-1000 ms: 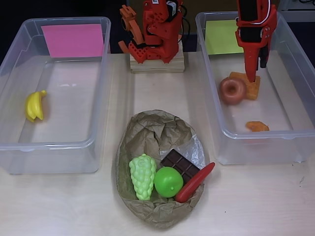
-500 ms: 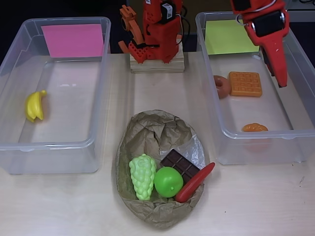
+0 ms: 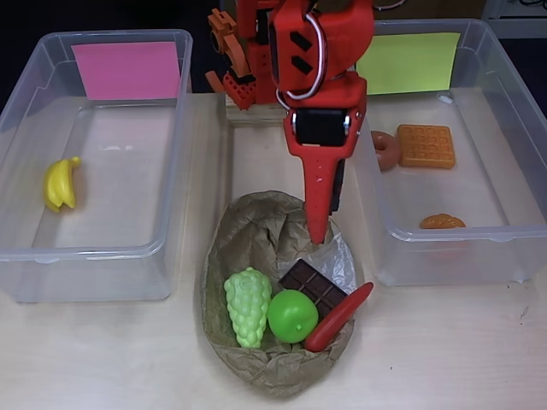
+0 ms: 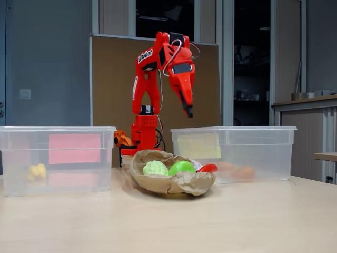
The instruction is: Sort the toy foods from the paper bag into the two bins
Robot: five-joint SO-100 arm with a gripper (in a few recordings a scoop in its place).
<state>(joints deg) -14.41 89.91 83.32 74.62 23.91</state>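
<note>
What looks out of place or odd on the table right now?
Little stands out. The donut in the bin with the yellow-green card leans tilted against the bin's left wall instead of lying flat like the waffle. The paper bag is crumpled, but nothing has spilled from it.

Paper bag (image 3: 256, 235) lies open in front — two bins (image 3: 94, 162) flank it.

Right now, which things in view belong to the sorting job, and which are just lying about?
Part of the job:
- paper bag holding grapes, green apple, chocolate bar, red chili
- pink-card bin with bananas
- yellow-green-card bin with donut, waffle, bread roll
- gripper

Just lying about:
- wooden block under the arm's base
</note>
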